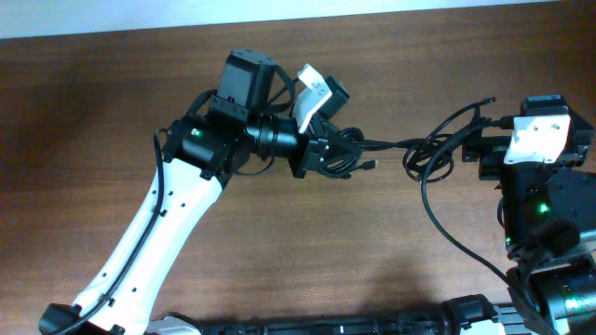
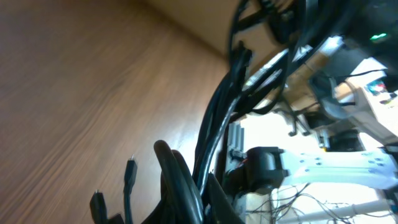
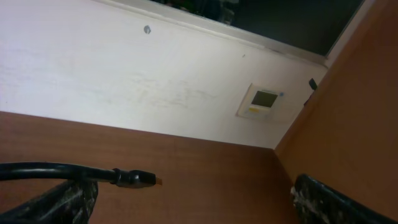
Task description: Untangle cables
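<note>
A tangle of black cables point(image 1: 430, 152) hangs above the wooden table point(image 1: 112, 84) between my two grippers. My left gripper point(image 1: 337, 154) is shut on one end of the bundle. In the left wrist view the cables point(image 2: 217, 118) run up from between its fingers point(image 2: 177, 180), and two loose plugs point(image 2: 129, 173) hang beside them. My right gripper point(image 1: 477, 149) sits at the tangle's right end. In the right wrist view it point(image 3: 193, 202) stands open, fingers wide apart, and a cable plug point(image 3: 134, 179) reaches in over the left finger point(image 3: 56, 202), ungripped.
One long cable point(image 1: 456, 244) trails from the loops toward the front right, beside the right arm's base point(image 1: 549, 223). The left arm's white link point(image 1: 158, 233) crosses the front left. A wall and a small wall panel point(image 3: 263, 101) fill the right wrist view.
</note>
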Available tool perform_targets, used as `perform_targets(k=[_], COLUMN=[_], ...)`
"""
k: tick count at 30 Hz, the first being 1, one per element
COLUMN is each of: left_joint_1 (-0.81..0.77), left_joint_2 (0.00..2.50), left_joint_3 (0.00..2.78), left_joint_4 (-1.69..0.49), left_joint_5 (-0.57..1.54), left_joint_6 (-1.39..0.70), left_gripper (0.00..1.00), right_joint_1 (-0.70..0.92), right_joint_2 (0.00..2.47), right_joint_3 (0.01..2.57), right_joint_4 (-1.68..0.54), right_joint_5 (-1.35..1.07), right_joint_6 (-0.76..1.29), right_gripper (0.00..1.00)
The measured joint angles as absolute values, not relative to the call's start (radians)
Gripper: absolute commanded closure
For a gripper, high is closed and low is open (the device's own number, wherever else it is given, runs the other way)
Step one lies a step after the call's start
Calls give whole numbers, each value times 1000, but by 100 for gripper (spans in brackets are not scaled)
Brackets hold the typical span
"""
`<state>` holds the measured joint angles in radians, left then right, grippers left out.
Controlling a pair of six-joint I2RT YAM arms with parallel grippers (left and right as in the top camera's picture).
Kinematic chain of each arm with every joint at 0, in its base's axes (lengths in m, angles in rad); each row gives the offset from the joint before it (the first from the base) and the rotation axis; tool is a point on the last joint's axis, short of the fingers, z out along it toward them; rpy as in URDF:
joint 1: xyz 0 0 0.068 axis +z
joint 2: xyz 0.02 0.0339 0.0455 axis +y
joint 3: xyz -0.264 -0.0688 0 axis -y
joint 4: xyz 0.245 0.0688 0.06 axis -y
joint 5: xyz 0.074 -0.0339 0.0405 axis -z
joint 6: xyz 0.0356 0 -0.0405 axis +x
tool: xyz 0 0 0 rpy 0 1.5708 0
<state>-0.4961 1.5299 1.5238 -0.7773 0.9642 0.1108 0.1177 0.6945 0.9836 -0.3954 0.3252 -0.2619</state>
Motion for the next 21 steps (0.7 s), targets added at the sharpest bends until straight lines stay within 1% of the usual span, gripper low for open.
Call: perform_targets(k=[7, 10, 15, 21], left_joint_1=[-496, -497, -500, -498], left_joint_2=[1530, 1530, 1530, 1530], left_joint_3=[1526, 1526, 1527, 1527], left_joint_4=[-915, -936, -930, -825], left_joint_5=[751, 720, 732, 863], left_joint_6=[113, 121, 174, 234], left_gripper=[100, 100, 100, 100], right_joint_1=[118, 118, 118, 118], right_joint_2=[694, 694, 694, 693], right_joint_3=[983, 983, 983, 983], right_joint_4=[-396, -396, -396, -476], right_joint_5=[321, 321, 321, 260], right_joint_6=[-262, -262, -262, -261], right_gripper=[1, 1, 1, 1])
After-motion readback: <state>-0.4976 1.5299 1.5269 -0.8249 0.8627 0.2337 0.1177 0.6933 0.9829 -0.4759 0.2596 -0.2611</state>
